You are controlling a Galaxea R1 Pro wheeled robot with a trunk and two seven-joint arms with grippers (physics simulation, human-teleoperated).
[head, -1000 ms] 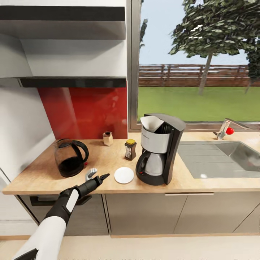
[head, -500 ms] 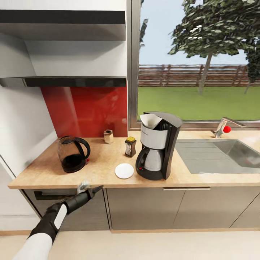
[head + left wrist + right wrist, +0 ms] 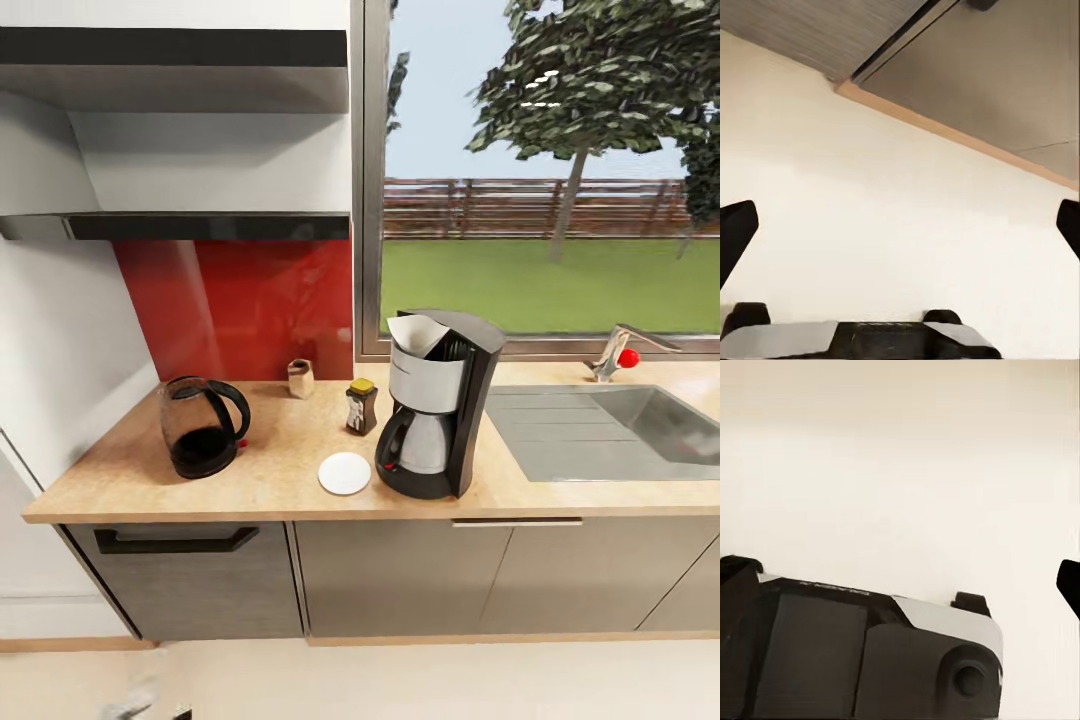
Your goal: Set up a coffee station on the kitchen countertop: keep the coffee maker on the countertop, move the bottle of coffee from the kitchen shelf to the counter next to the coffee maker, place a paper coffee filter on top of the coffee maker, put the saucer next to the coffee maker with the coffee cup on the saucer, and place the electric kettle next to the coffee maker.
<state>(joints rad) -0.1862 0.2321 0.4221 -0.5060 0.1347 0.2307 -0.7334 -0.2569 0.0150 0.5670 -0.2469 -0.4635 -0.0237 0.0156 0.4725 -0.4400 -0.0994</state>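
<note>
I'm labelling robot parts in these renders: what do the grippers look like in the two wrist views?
In the left wrist view the left gripper shows two dark, near-black fingers at the picture's sides, tapering. In the right wrist view one black fingertip of the right gripper is visible at the edge. No cables or markings are readable on them.

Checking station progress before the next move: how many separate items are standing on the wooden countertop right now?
5: black electric kettle at the left; small beige cup near the red backsplash; yellow-lidded coffee bottle and white round saucer beside the black coffee maker. More may be hidden behind it.
</note>
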